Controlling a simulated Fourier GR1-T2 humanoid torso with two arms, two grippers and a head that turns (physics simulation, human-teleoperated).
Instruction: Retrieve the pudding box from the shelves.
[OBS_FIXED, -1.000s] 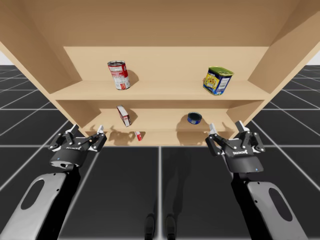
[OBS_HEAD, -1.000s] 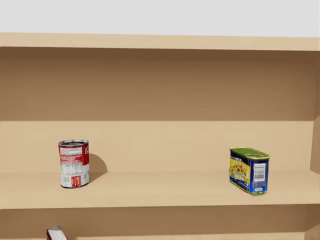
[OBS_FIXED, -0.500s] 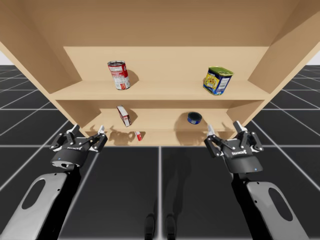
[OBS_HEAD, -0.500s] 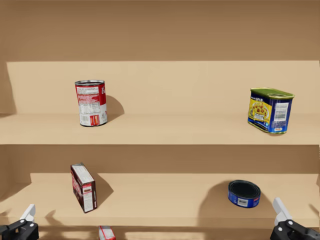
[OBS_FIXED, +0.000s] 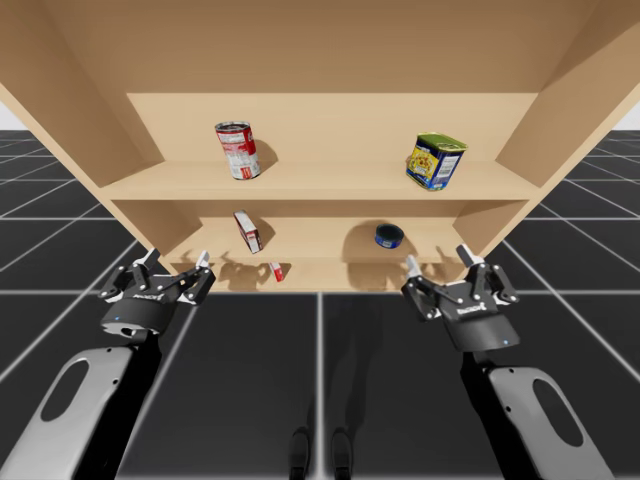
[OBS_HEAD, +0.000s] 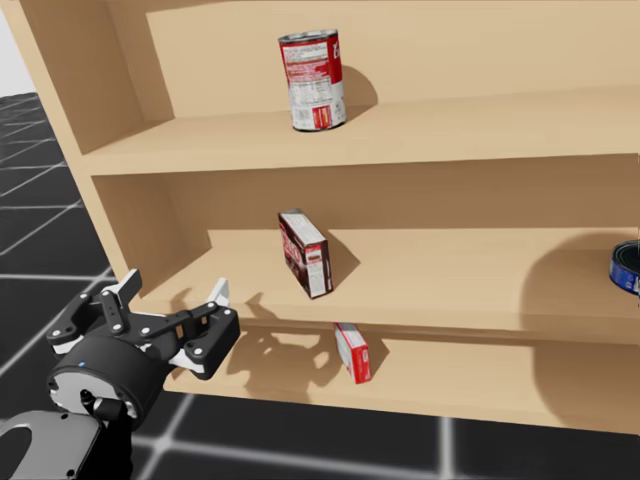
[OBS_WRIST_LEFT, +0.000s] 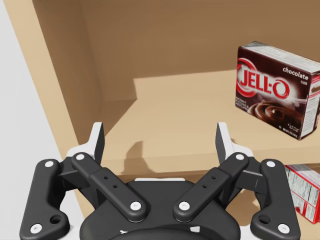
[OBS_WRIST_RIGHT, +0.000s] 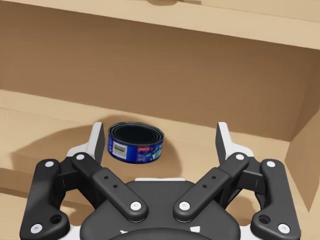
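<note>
Left claw (OBS_WRIST_LEFT: 160, 134) stands open and empty at the shelf front; right claw (OBS_WRIST_RIGHT: 160, 134) likewise. Step in hand: approach. The pudding box (OBS_WRIST_LEFT: 276, 102) stands tilted on the middle shelf (OBS_HEAD: 450, 280), ahead of and beside the left claw. Next: reach in and straddle its narrow faces. Bare board surrounds it, with dark gridded floor (OBS_FIXED: 320, 380) below.
</note>
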